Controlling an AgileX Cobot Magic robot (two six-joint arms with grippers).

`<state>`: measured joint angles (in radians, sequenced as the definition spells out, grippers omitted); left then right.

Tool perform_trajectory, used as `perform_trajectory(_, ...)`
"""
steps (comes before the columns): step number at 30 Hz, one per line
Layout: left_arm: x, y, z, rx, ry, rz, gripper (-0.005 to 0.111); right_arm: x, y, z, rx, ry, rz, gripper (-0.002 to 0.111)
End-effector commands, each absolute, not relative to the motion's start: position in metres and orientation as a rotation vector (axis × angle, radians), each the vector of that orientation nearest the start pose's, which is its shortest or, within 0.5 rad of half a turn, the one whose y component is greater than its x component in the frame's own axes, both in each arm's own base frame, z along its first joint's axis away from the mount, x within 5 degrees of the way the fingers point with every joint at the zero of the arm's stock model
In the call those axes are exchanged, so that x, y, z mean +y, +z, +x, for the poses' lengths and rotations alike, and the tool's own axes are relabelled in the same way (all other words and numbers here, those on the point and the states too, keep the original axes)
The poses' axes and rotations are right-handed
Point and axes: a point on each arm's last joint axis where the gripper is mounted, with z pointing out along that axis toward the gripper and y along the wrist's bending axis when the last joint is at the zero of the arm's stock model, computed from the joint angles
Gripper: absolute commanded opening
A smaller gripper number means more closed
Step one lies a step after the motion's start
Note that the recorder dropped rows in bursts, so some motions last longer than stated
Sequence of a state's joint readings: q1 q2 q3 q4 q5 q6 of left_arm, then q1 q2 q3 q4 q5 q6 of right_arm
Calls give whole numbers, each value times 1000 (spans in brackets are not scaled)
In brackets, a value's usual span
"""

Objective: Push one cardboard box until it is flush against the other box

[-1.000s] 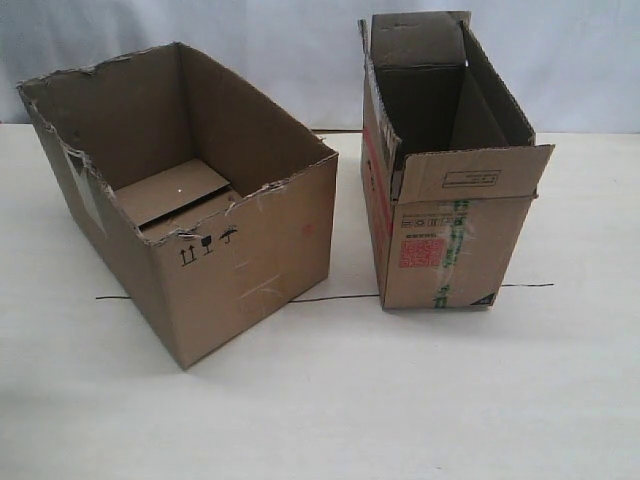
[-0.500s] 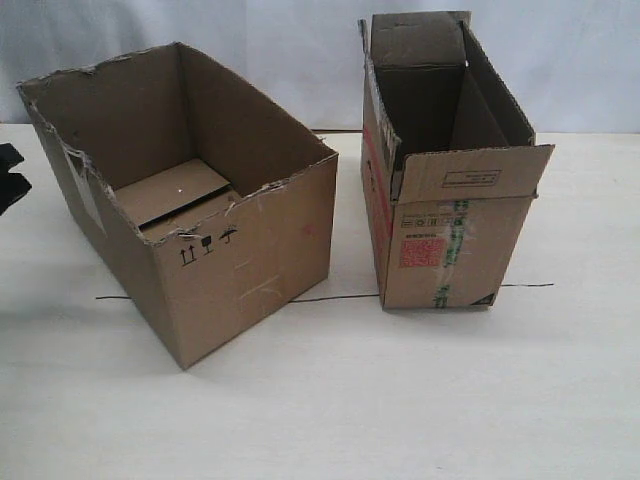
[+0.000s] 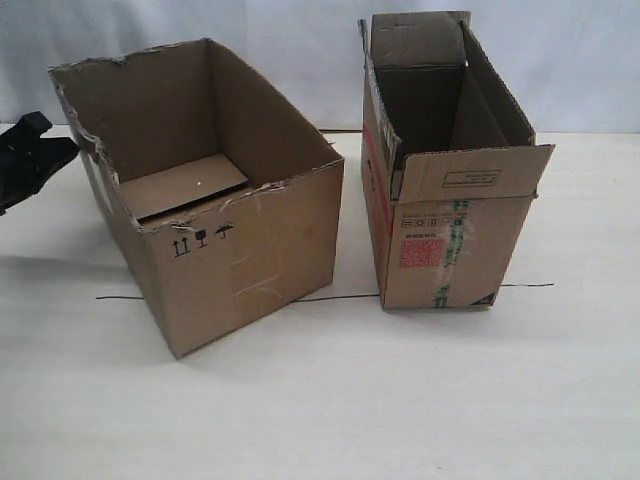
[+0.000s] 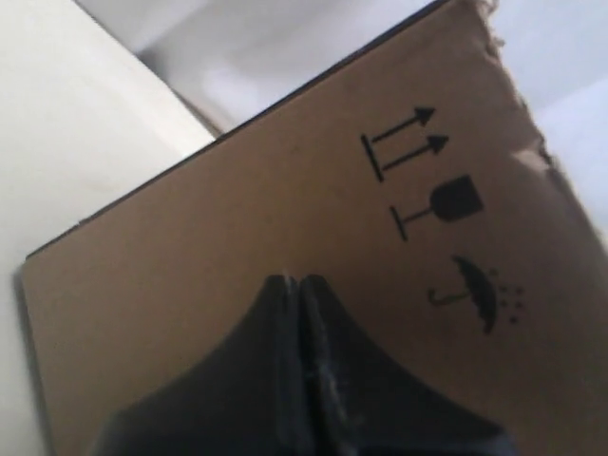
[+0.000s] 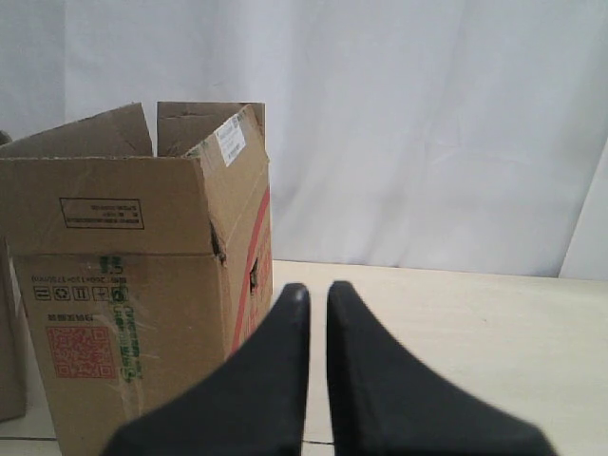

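Note:
The wide cardboard box (image 3: 240, 250) with the torn rim stands left of centre, angled to the table edge. My left gripper (image 3: 68, 150) is shut and presses its tips against the box's far left wall near the top corner. In the left wrist view the left gripper (image 4: 297, 281) touches the box wall (image 4: 190, 237) beside the black handling symbols. The other box (image 3: 450, 240), taller, with flaps and a red label, stands to the right, with a narrow gap between the two. My right gripper (image 5: 316, 289) hangs shut beside the other box (image 5: 123, 285), apart from it, and does not show in the exterior view.
A thin black line (image 3: 330, 297) runs across the pale table (image 3: 350, 400) under both boxes. A loose cardboard flap (image 3: 185, 185) lies inside the wide box. A white backdrop closes off the back.
My left gripper came in from the left edge and met the wide box. The box slid right and turned a little, narrowing the gap to the other box.

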<state>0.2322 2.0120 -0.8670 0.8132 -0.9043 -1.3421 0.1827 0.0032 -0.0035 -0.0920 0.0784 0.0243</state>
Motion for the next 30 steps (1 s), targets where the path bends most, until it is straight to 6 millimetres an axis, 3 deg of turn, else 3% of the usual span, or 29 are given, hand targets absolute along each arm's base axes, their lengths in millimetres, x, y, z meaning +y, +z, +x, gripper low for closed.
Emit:
perform_trajectory(1,31,124,381,1881,-1013,-489,0,9,206,56,1552,80,-185,5)
perform_trajectory(7,18,127,399,1888,-1087,-402,0,9,206,56,1552,80,-185,5)
perform_trajectory(12,-6,143,420,1910,-1082,-295,0,9,206,56,1552,80,-185,5)
perform_trajectory(18,15,149,436,1941,-902,-390,0,9,206,56,1552,80,-185,5)
perform_trajectory(21,16,154,447,1935,-887,-340,0,9,206,56,1552,80,-185,5)
perform_trajectory(30,-24,124,461,1981,-1066,-293,0,9,206,56,1552,80,-185,5)
